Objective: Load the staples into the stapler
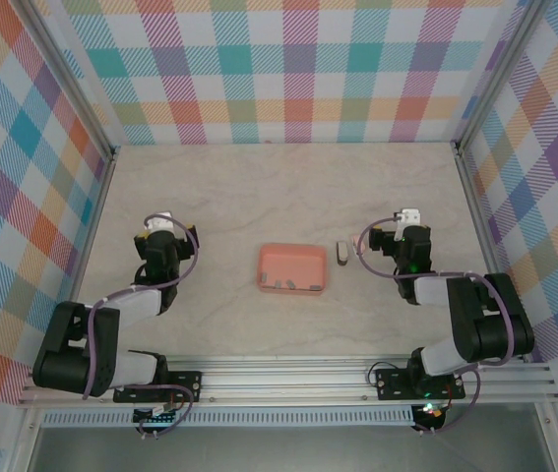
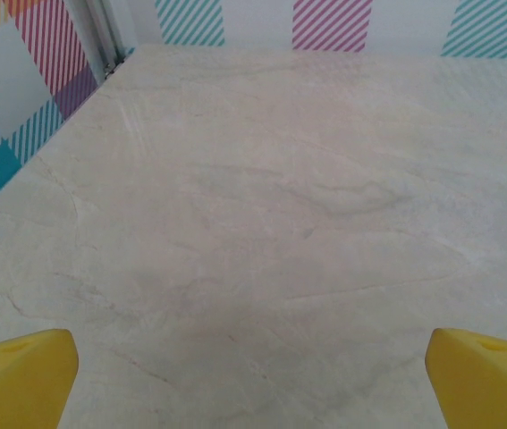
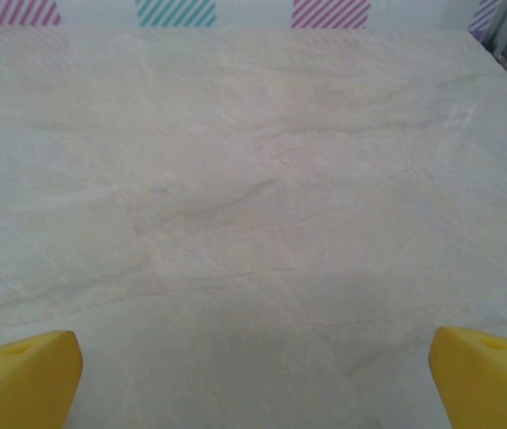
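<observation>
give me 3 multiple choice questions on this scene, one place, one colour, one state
1. Where is the stapler? A inside the tray B on the table, beside the tray on the right arm's side C against the far wall
2. What colour is the tray? A salmon pink B blue C green
3. How do both arms' jaws stand? A shut on the stapler B shut on the tray's rim C open, holding nothing
Answers: 1 B, it lies outside the tray's rim; 2 A, pink against the pale table; 3 C, each wrist view has yellow fingertips far apart over bare table.
</observation>
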Motion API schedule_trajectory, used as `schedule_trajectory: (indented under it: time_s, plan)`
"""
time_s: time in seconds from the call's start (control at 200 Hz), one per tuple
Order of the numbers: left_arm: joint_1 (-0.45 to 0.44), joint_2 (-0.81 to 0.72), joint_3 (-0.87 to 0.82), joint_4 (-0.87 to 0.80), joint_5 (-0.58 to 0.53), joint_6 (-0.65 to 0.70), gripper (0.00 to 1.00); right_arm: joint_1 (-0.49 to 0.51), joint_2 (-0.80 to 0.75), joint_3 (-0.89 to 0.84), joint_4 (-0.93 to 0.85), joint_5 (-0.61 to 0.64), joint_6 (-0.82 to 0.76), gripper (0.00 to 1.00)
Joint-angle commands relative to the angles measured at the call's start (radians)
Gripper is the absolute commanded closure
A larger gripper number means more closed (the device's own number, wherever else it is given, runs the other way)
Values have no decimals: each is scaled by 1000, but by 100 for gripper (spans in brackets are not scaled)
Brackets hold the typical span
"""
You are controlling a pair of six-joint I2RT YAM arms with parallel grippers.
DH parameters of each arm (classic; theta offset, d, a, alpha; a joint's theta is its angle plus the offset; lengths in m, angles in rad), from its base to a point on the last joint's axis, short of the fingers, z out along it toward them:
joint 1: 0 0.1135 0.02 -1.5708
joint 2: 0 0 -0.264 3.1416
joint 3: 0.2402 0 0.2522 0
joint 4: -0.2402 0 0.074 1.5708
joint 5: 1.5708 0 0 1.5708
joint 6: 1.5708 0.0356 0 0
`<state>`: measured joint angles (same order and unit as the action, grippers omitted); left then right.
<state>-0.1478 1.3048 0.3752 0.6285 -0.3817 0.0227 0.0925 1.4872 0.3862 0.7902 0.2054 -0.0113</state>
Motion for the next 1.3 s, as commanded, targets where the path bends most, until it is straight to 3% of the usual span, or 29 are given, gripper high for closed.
schedule_trajectory:
  time_s: [0.0,0.035,0.075,0.12,0.51,0.675,0.725,0.895,1.295]
  plan:
    - [13,-53,-13,12,-6,4,0,-48,74,1,130,-94,24,1]
    - [13,-57,-16,8,-11,8,0,-54,40,20,30,-108,30,1]
    - [13,-59,-18,8,-16,11,0,-55,62,7,102,-123,18,1]
    - [12,-52,-19,11,-18,12,0,-57,46,22,35,-134,23,1]
    - [12,124,19,123,50,-6,0,-71,51,25,44,-159,28,1]
    - [11,264,-1,284,57,4,0,-70,50,25,43,-161,29,1]
    - [15,248,23,206,70,-10,0,-70,51,24,44,-161,29,1]
    - [57,256,32,197,124,-35,0,-72,51,25,43,-161,29,1]
    - [54,254,31,198,120,-31,0,-73,51,24,43,-161,28,1]
